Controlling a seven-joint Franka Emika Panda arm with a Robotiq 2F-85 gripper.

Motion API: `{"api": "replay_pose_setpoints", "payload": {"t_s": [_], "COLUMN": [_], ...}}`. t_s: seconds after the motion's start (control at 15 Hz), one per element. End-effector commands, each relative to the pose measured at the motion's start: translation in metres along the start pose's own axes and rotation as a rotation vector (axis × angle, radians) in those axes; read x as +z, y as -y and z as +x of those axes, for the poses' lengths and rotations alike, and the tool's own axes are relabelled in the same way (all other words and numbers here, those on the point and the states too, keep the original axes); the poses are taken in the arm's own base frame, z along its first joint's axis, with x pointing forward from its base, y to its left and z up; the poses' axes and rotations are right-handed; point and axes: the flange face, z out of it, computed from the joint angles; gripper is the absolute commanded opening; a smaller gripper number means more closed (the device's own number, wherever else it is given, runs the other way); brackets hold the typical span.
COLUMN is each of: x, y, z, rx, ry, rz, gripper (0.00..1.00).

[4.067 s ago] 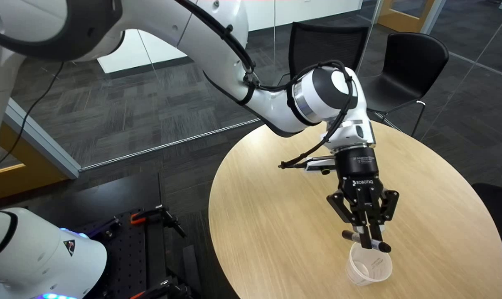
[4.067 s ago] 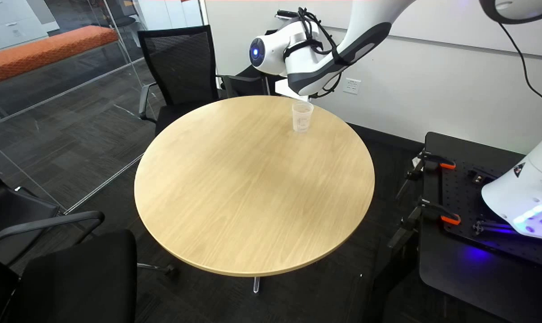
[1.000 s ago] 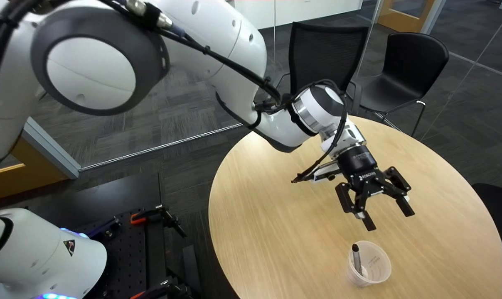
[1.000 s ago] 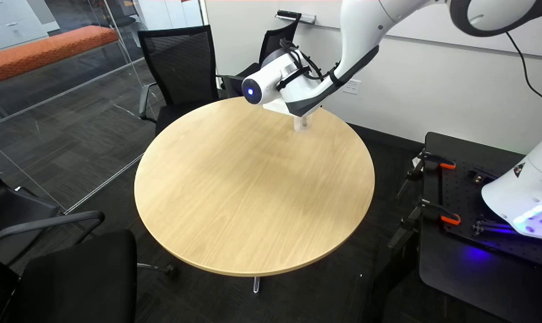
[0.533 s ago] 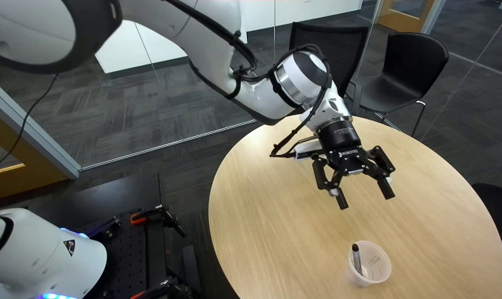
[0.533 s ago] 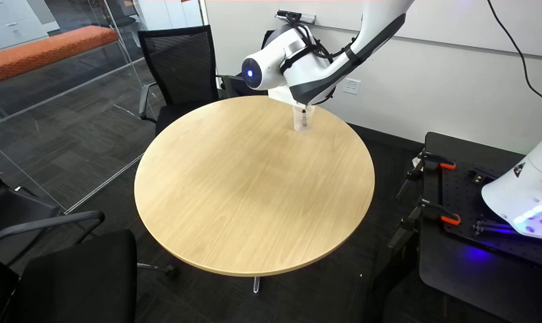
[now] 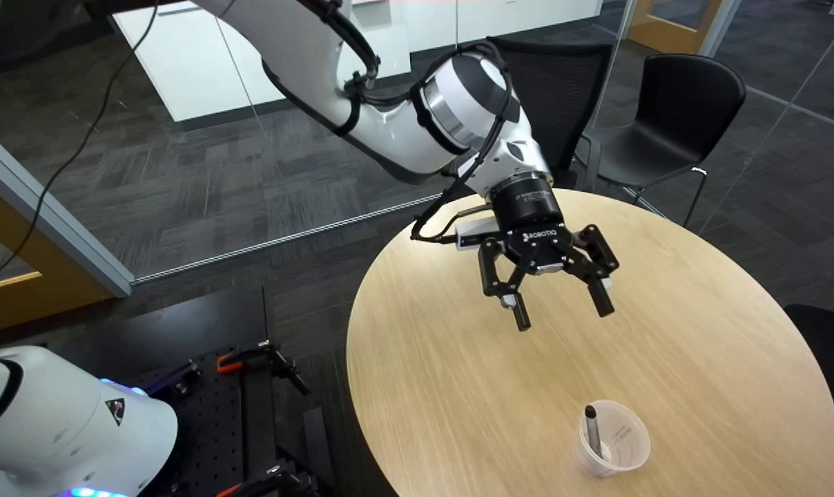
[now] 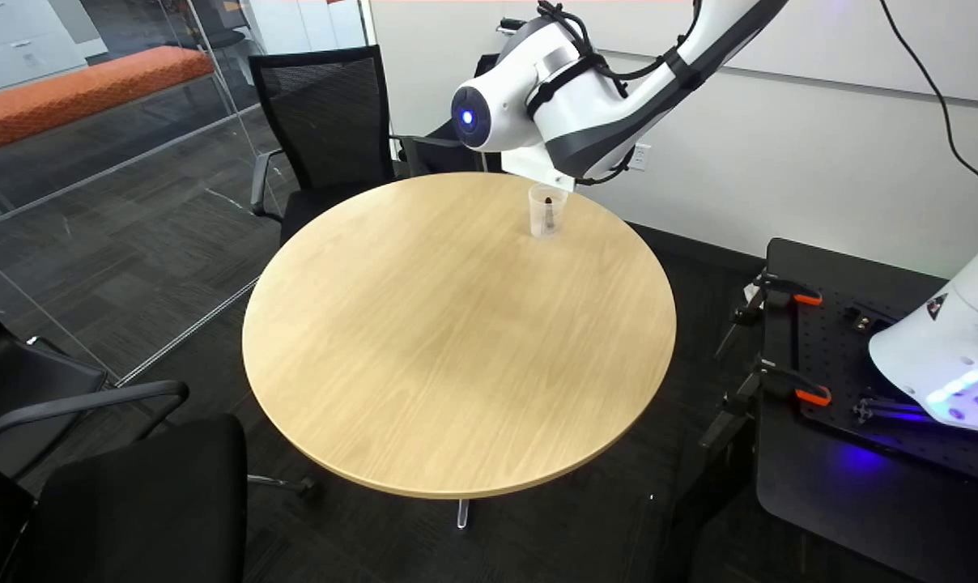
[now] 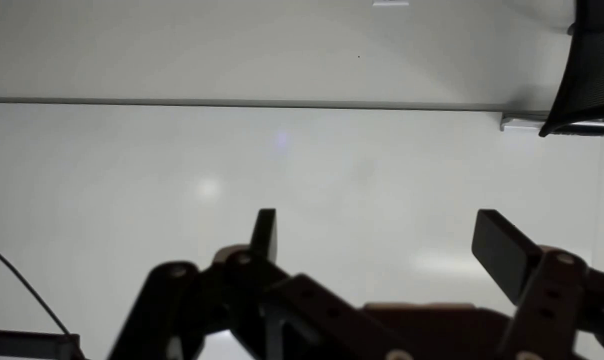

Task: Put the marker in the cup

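Note:
The marker (image 7: 594, 433) leans inside the clear cup (image 7: 629, 442), its dark end up near the rim. Both also show in an exterior view, where the marker (image 8: 549, 214) is a dark streak within the translucent cup (image 8: 537, 220). Up and away from them, my gripper (image 7: 563, 317) hangs tilted over the table, fingers wide apart with nothing between them. In the wrist view the gripper (image 9: 377, 215) is open against a white wall board; marker and cup are out of that view. The arm hides the fingers in an exterior view.
The cup stands on a round wooden table (image 8: 457, 340), close to its edge. Black chairs (image 7: 686, 117) stand around the table. A dark stand (image 8: 845, 486) carries the robot's base. The wrist view faces a whiteboard (image 9: 332, 165) and a chair back (image 9: 592, 65).
About four seconds ago the gripper was shut on the marker above the cup; now the marker is in the cup. Over the last second the open gripper has risen and drawn away from the cup.

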Motion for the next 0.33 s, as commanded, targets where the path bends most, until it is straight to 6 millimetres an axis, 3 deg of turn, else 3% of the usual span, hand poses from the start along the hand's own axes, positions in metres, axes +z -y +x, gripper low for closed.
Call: {"api": "replay_pose_setpoints", "payload": {"t_s": [0.0, 0.27], "x": [-0.0007, 0.0005], "y": [-0.0013, -0.0028], "z": [0.0009, 0.0003], "rx": [-0.001, -0.004], "ry": [0.0, -0.001], "rz": [-0.001, -0.003], "gripper": [1.0, 1.0]}}
